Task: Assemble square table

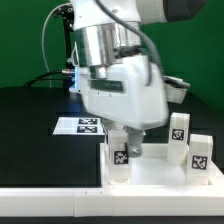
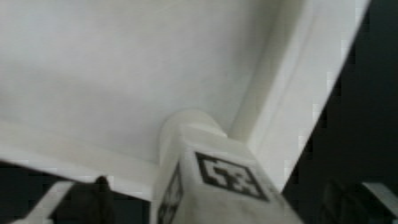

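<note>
The white square tabletop (image 1: 160, 176) lies at the front, its raised rim showing in the wrist view (image 2: 294, 70). My gripper (image 1: 126, 138) stands over its corner at the exterior view's left, open around an upright white tagged leg (image 1: 121, 155). In the wrist view that leg (image 2: 222, 175) fills the space between my dark fingers (image 2: 98, 195), with its far end against the tabletop's inside corner. Two more tagged legs (image 1: 180, 128) (image 1: 200, 152) stand on the side at the exterior view's right.
The marker board (image 1: 78, 125) lies flat on the black table behind the tabletop. A grey part of the wrist shows on the exterior view's right. The arm's bulky white wrist (image 1: 120, 85) hangs over the middle.
</note>
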### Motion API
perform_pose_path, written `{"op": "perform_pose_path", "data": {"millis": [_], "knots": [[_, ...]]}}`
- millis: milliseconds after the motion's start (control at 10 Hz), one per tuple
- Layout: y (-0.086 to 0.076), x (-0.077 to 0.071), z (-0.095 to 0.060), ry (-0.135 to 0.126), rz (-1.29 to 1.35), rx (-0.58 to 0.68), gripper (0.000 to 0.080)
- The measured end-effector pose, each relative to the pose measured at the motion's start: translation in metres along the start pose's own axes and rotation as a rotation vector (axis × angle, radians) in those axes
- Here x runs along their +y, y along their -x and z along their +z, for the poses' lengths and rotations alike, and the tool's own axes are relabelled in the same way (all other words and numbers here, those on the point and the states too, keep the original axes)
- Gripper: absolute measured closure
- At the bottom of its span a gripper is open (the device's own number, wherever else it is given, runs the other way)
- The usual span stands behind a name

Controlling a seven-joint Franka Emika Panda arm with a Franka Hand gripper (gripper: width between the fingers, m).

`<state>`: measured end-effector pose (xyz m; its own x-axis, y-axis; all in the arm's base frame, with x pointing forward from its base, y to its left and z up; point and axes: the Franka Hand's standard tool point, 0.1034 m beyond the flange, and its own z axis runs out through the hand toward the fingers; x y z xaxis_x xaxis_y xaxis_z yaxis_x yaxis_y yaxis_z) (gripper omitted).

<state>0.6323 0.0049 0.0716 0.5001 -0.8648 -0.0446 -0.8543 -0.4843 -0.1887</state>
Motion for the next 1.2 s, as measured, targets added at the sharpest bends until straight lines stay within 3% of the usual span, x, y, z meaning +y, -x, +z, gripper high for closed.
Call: {"op": "perform_pose_path", "data": {"millis": [100,300,400,500,700,800,900,1100,1200], "knots": [[0.0064,-0.0027,0.0,0.021,-0.153,-0.013,0.0175],[0.0037,-0.0009,0.0006,0.018,-0.238,-0.012,0.0157],[0.0024,-0.0001,0.0003,0.032,-0.381,-0.003,0.0151],[-0.0016,0.0005,-0.0008,0.075,-0.644,0.026,0.0151],[0.0013,-0.0037,-0.0016,0.106,-0.955,0.021,0.015],[0.0008,-0.0032,-0.0013,0.103,-0.93,0.021,0.0261],[0.0008,-0.0031,-0.0012,0.104,-0.915,0.022,0.0261],[-0.0014,-0.0016,-0.0013,0.106,-0.877,0.025,0.051],[-0.0017,-0.0014,-0.0013,0.103,-0.799,0.029,0.051]]}}
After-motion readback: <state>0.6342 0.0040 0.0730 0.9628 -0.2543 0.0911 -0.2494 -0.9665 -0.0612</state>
